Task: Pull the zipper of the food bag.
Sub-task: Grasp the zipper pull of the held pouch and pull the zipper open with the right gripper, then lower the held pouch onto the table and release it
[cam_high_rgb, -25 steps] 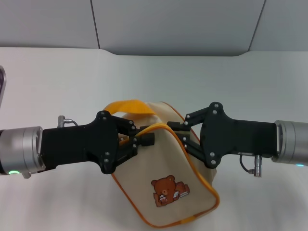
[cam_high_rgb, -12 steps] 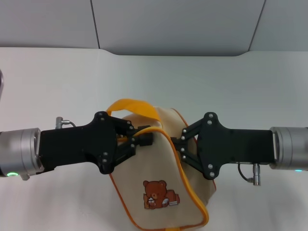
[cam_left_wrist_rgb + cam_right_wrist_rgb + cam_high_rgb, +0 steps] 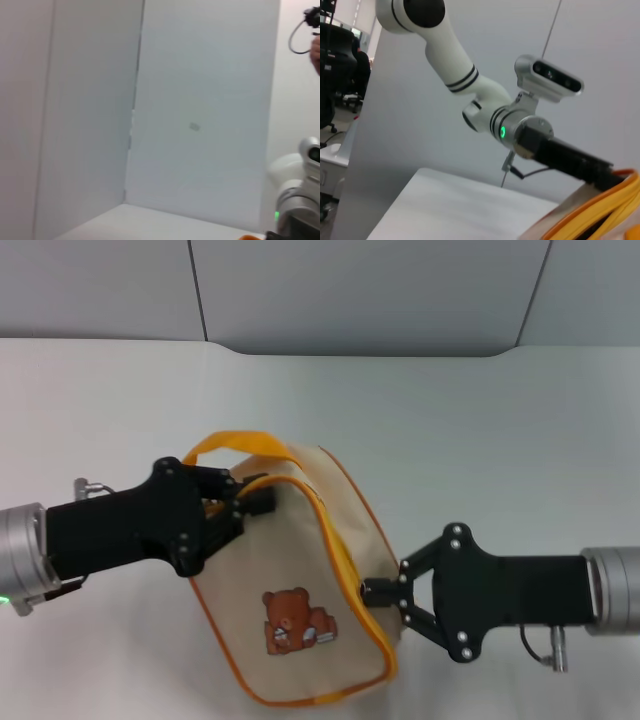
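Observation:
The food bag [image 3: 300, 550] is a beige canvas pouch with orange piping and a brown bear print [image 3: 292, 622], held above the white table. Its orange strap handle [image 3: 240, 447] arches over the far left corner. My left gripper [image 3: 252, 504] is shut on the bag's upper left rim, just under the strap. The zipper [image 3: 340, 550] runs as an orange line along the right rim. My right gripper [image 3: 378, 590] is shut on that line partway down the right side; the metal pull is hidden between its fingers. The right wrist view shows orange piping [image 3: 600, 220] and my left arm.
The white table [image 3: 480, 440] spreads on all sides of the bag. Grey wall panels [image 3: 360, 290] stand at its far edge. The left wrist view shows wall panels, the white table top, a bit of the bag's orange edge and part of my right arm [image 3: 300, 210].
My left gripper has moved left with the bag's corner. My right gripper has slid along the zip line toward the near right. The bag has shifted left and stretched between them.

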Controlling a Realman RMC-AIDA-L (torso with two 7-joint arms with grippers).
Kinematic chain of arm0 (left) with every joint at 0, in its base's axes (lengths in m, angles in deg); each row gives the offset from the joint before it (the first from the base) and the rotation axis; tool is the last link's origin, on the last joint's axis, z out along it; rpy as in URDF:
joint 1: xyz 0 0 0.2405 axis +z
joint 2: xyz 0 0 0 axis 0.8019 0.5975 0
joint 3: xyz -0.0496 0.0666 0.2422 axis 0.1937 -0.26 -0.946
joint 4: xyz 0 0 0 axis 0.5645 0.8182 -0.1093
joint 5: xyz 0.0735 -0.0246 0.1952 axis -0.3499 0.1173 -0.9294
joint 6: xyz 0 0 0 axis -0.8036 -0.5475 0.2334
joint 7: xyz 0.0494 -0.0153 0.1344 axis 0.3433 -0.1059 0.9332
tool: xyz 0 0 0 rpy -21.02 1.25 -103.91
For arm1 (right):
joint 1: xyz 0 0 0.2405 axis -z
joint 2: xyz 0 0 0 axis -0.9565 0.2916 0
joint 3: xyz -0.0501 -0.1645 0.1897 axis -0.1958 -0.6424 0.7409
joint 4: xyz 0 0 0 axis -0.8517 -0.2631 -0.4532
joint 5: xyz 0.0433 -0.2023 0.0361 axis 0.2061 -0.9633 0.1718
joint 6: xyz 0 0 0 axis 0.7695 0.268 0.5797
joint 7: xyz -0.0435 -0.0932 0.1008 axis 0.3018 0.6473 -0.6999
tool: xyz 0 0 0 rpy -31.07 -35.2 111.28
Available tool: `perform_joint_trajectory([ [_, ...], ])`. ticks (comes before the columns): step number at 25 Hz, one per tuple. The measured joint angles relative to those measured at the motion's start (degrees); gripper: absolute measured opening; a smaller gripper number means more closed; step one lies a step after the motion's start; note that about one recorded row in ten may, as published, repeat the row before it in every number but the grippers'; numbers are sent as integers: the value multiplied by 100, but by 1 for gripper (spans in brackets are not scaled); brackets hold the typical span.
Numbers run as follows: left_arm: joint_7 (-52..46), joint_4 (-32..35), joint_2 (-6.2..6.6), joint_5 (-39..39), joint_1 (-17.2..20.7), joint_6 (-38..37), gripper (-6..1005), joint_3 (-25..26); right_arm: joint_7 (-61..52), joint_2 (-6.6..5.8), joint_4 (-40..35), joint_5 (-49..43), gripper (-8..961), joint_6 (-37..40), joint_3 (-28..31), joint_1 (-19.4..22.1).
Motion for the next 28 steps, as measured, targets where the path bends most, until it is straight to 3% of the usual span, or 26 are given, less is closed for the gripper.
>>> perform_joint_trajectory([
  [15,-22,-24,32,23,178,324,68,476,-53,-38,-55,-407,9,-139,84,391],
  [18,-33,-29,11,27,244,322,68,485,-229,-34,-72,-354,41,-77,365,484],
  [24,232,-239,-71,308,635,239,68,493,-848,-47,-89,-267,106,7,640,439],
  [28,511,-428,-40,543,840,118,68,494,-938,-19,-73,-192,149,151,957,443],
])
